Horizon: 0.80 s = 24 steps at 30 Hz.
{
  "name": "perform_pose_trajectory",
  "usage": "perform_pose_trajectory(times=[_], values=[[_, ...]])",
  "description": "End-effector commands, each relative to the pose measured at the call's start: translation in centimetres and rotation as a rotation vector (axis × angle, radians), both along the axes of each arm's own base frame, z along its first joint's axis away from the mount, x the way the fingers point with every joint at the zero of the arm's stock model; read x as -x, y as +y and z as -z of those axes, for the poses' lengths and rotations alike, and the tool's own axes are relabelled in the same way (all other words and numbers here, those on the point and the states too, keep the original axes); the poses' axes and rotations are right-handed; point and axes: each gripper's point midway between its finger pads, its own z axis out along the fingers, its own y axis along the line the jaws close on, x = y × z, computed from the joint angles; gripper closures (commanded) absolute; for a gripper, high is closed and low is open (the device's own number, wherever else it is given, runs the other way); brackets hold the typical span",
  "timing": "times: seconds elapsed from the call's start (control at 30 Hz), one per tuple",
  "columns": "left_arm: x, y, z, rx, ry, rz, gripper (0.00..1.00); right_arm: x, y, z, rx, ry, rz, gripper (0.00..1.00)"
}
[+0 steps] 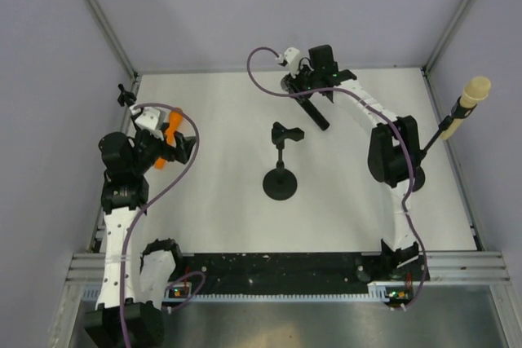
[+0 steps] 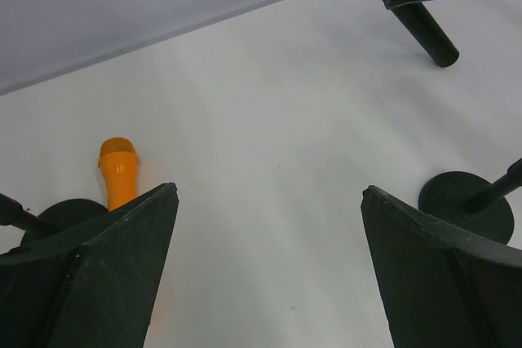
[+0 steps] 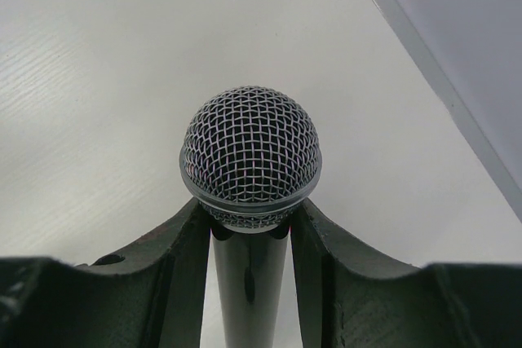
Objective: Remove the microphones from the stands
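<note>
The black microphone [image 1: 315,112] with a silver mesh head [image 3: 250,148] is off the stand, at the back of the table. My right gripper [image 1: 303,87] is shut on its body just below the head and holds it tilted, tail end low near the table; the right wrist view shows the gripper [image 3: 250,230]. The black stand [image 1: 280,183] stands at the table's middle with its clip [image 1: 285,134] empty. My left gripper [image 1: 184,148] is open and empty at the left, jaws wide apart over bare table in the left wrist view [image 2: 269,226]. That view also shows the held microphone [image 2: 420,22].
An orange microphone [image 1: 170,132] lies on the table by a second stand beside my left gripper, also seen in the left wrist view [image 2: 120,170]. A beige microphone [image 1: 473,91] on a third stand is at the right wall. Grey walls enclose the table.
</note>
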Motion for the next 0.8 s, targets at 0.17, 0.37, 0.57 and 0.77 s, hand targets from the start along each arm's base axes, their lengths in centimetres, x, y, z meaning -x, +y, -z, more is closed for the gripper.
perform_pose_trajectory(times=[0.17,0.37,0.57,0.77], values=[[-0.5,1.1,-0.5,0.045,-0.020,-0.018,0.01,-2.3,5.5,2.7,0.009,-0.050,-0.180,0.66],[-0.7,1.5,0.1,0.063,0.001,-0.023,0.01,-2.2,8.5,4.9,-0.098,0.032,-0.239,0.66],[-0.8,2.0,0.4,0.073,0.007,-0.035,0.01,-1.6,10.2,7.7,-0.092,0.070,-0.276,0.66],[-0.9,2.1,0.6,0.082,0.012,-0.033,0.01,-1.5,11.0,9.3,-0.104,0.106,-0.278,0.66]])
